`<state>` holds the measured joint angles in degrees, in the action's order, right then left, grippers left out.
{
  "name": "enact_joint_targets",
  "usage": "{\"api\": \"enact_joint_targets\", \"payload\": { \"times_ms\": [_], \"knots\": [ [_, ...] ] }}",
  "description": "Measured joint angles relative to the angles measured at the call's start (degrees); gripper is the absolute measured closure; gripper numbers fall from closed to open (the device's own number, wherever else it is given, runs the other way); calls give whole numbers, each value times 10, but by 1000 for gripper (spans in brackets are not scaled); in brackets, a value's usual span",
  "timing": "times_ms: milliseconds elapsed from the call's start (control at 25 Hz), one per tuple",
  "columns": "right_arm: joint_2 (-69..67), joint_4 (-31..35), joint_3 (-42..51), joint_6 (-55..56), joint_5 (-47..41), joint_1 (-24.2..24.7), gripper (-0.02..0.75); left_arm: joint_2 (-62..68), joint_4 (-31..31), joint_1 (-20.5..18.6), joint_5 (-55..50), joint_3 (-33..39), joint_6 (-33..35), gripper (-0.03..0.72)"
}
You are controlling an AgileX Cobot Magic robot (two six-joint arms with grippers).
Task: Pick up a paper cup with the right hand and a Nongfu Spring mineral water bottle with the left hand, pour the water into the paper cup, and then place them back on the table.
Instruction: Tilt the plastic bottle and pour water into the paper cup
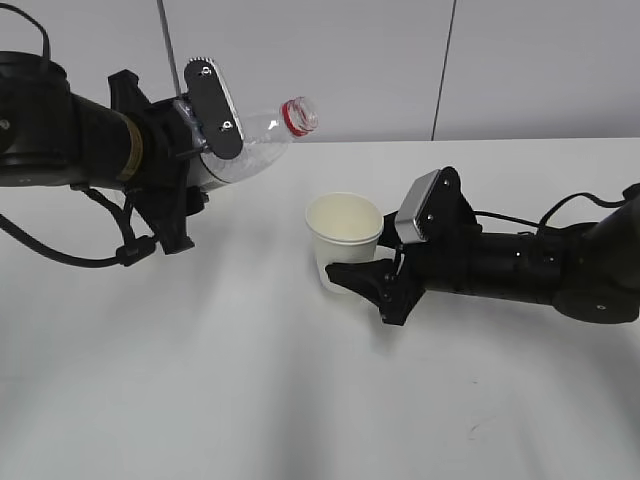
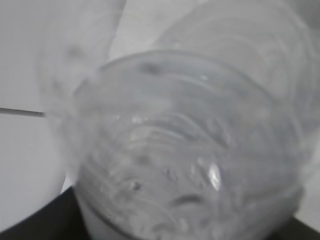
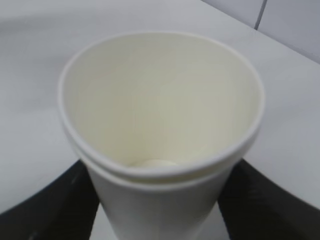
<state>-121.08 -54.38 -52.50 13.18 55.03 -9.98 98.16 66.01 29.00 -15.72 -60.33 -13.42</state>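
The bottle (image 1: 255,145) is gripped tilted in the left hand (image 1: 205,115), mouth left of the paper cup (image 1: 345,235) clamped by the right hand (image 1: 375,285); alignment above the rim is needed before pouring.

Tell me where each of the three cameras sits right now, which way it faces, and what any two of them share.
Exterior view: facing the same way as the robot, looking down at a slant across the table; shows both arms, left hand holding the tilted bottle, right hand gripping the paper cup.
Left wrist view: on the left arm, looking along the bottle from its base; dark gripper edges at the bottom.
Right wrist view: on the right arm, looking into the paper cup; black fingers flank it.
Shared: the bottle (exterior, left wrist); the cup (exterior, right wrist).
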Motion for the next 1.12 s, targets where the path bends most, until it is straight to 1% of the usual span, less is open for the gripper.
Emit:
{"api": "enact_joint_targets", "payload": {
  "times_ms": [520, 1120],
  "knots": [
    [15, -47, 0, 1, -1, -1, 224, 0, 100, 0, -12, 0, 0, 270],
    [15, -61, -10, 2, 17, -1, 224, 0, 207, 0, -38, 0, 2, 270]
  ]
}}
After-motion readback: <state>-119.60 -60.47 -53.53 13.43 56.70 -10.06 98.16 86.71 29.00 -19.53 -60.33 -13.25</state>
